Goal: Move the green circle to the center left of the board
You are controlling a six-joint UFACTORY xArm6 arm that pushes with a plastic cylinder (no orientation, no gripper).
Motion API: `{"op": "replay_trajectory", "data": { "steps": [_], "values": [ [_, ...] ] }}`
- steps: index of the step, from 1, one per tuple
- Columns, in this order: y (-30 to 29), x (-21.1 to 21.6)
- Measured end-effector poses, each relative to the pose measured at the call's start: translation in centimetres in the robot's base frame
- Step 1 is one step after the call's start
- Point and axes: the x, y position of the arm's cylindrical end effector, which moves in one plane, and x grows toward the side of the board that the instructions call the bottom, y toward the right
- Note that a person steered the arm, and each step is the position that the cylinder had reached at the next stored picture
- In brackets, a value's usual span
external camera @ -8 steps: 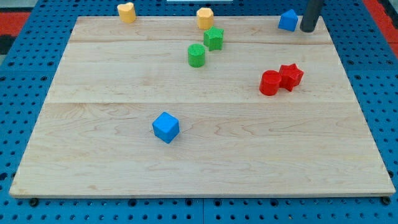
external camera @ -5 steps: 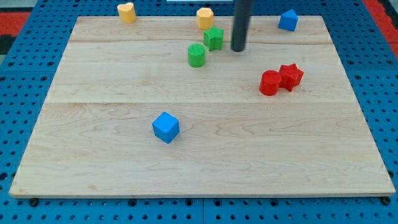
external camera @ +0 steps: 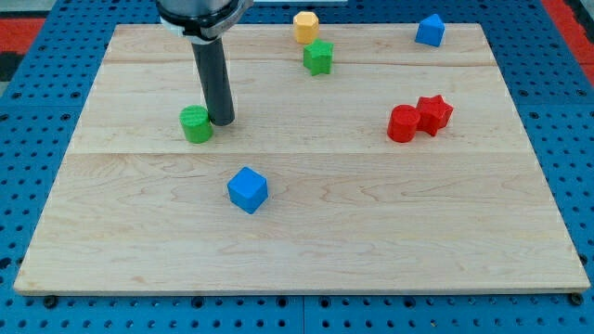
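Note:
The green circle (external camera: 195, 123) lies on the wooden board (external camera: 306, 232), left of the board's middle and a little above half height. My tip (external camera: 221, 121) stands just to its right, touching or nearly touching it. The dark rod rises from there to the view's top and hides the yellow block that lay at the top left.
A green star (external camera: 318, 57) and a yellow block (external camera: 305, 26) sit at the top centre. A blue block (external camera: 429, 30) is at the top right. A red circle (external camera: 404, 123) touches a red star (external camera: 433, 113) at the right. A blue cube (external camera: 247, 189) lies below the green circle.
My tip has swept from the top right leftwards across the board. The green circle has slid from beside the green star down and to the left. The other blocks have not moved.

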Motion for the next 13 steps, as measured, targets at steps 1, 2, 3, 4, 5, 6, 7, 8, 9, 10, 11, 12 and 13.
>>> {"op": "replay_trajectory", "data": {
  "steps": [1,2,3,4,5,6,7,8,9,10,11,12,13],
  "values": [
    [-0.8,2.2],
    [-6.2,3.3],
    [-9.9,2.8],
    [-10.4,2.4],
    [-10.4,2.4],
    [-10.4,2.4],
    [-8.8,0.9],
    [-5.4,-2.0],
    [0.2,-2.6],
    [8.5,-3.7],
    [15.0,-4.7],
    [17.7,-4.4],
    [18.2,-3.3]
  ]
}}
